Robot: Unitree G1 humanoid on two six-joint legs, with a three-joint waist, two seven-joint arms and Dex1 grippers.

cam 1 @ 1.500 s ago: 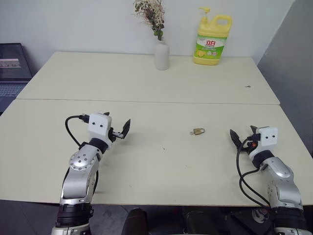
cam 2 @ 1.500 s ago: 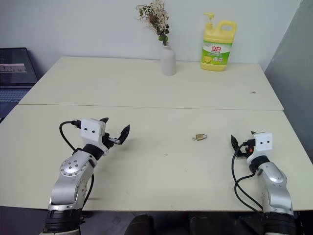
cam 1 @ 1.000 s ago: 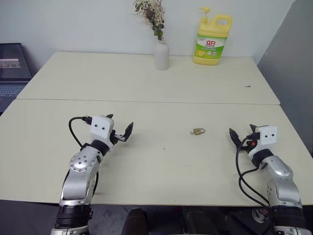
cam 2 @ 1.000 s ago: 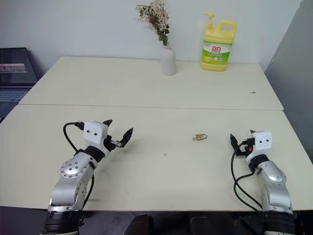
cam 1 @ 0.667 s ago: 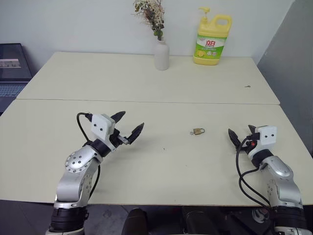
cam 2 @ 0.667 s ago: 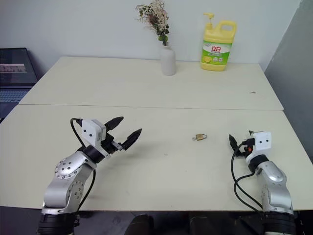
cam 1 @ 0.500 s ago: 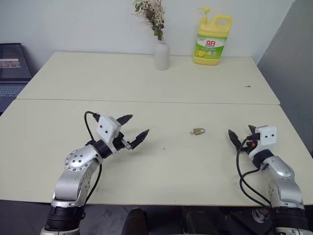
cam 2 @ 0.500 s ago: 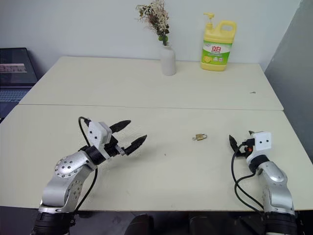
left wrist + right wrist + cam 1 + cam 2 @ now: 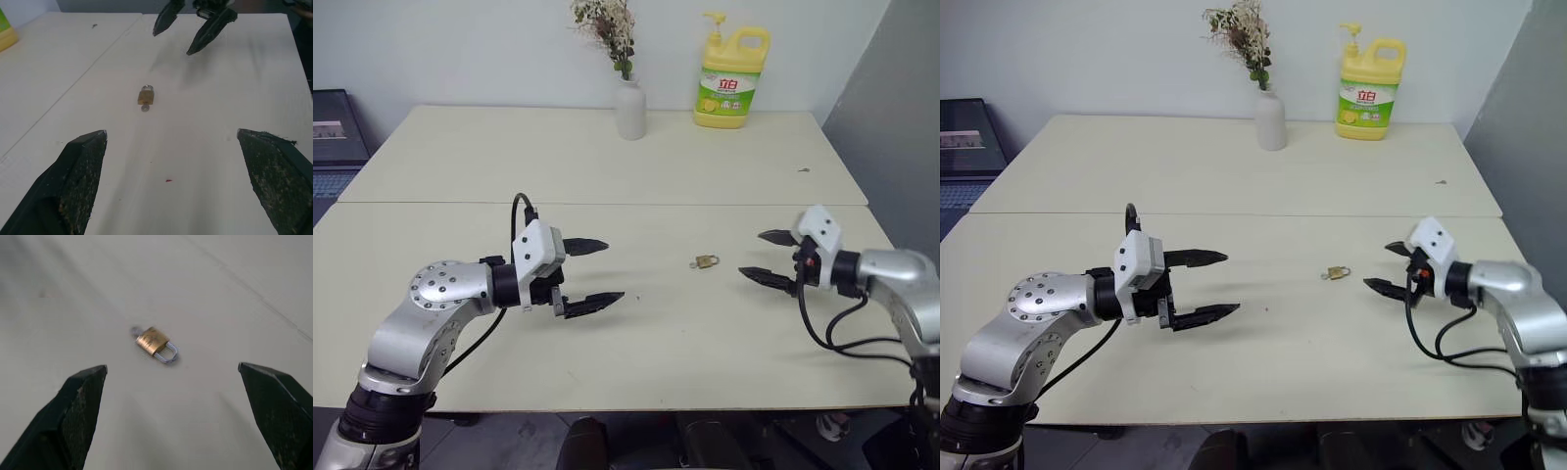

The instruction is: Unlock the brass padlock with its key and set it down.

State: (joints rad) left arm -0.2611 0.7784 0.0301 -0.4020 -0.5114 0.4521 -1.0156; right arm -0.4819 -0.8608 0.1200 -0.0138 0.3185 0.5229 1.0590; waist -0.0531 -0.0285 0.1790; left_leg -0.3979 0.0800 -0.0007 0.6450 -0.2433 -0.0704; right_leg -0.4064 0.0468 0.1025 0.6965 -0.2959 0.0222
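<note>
- We see a pale worktop (image 9: 636, 352) made of two slabs with a seam across the middle, against a white wall.
- At the back of the worktop: a white vase (image 9: 629, 109) with dried flowers, and a yellow detergent bottle (image 9: 731, 67) to its right.
- A dark screen (image 9: 335, 128) sits past the worktop's left edge.
- The brass padlock (image 9: 705, 261) lies flat on the near slab, right of centre, with nothing touching it.
- In the right wrist view we see its silvery shackle (image 9: 170, 353) at one end of the body and a small silvery piece at the other end; we can't tell whether that is the key.
- Left end effector (image 9: 597, 271): above the worktop, left of the padlock and well apart from it, pointing toward it, fingers spread wide, holding nothing.
- Right end effector (image 9: 766, 258): near the padlock on its right, pointing left toward it, fingers spread wide, holding nothing.
- The two end effectors face each other with the padlock between them, nearer the right one.
- The left wrist view shows the padlock centred between that arm's fingers, with the right end effector's black fingers (image 9: 211, 29) beyond it.
</note>
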